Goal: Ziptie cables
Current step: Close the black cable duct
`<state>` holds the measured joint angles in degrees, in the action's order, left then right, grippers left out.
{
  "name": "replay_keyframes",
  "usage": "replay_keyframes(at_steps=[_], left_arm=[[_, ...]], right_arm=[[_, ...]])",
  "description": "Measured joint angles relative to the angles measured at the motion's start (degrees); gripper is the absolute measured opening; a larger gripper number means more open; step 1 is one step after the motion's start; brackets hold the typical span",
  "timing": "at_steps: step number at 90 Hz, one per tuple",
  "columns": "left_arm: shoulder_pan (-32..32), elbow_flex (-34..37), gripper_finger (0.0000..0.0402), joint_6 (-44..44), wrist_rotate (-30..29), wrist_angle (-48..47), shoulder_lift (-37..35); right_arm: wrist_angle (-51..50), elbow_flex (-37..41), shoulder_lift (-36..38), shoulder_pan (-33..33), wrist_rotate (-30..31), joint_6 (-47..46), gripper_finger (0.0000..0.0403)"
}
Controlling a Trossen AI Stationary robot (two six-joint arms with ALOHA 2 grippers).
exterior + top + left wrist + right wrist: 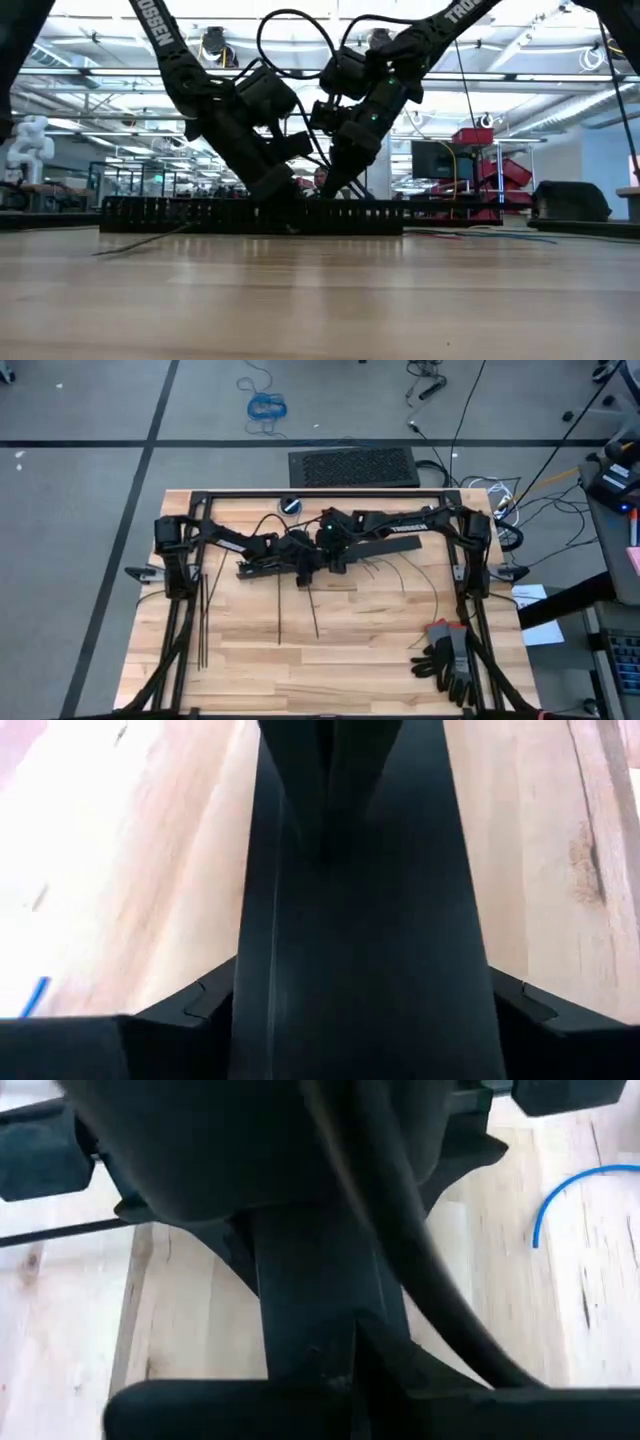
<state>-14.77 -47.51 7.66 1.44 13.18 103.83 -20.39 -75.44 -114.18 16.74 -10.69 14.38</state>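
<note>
Both grippers, left (300, 567) and right (312, 568), meet low over the slotted bar (250, 215) mid-desk (350, 660). Zipties (203, 622) lie close by them; how either gripper's jaws stand cannot be told.

Two dark arms descend from above and converge at a long black slotted bar (250, 215) lying across the wooden table (320, 300). A thin dark strand (140, 242) trails onto the table near the bar's left end. Workshop room behind, blurred.

Dark arms (395, 525), white lettering, looped cables
</note>
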Motion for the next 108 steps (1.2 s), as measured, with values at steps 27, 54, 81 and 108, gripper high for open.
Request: replay_keyframes(at_steps=[27,54,81,108], left_arm=[[0.3,0.0,0.0256,2.4,-0.7,-5.6,-7.4],[-0.8,-0.6,0.0256,4.7,-0.7,-17.5,-12.7],[-1.0,0.8,0.0256,3.9,1.7,-25.6,-13.5],[-1.8,3.9,0.0256,3.1,2.1,-24.8,-13.2]], right_arm=[[-0.2,0.0,0.0,0.4,-1.8,0.4,0.0],[-1.0,0.1,-0.1,0.7,-2.2,1.0,0.0],[-1.0,0.1,-0.1,0.7,-2.0,0.9,0.0],[-1.0,0.1,-0.1,0.8,-2.2,1.1,0.0]])
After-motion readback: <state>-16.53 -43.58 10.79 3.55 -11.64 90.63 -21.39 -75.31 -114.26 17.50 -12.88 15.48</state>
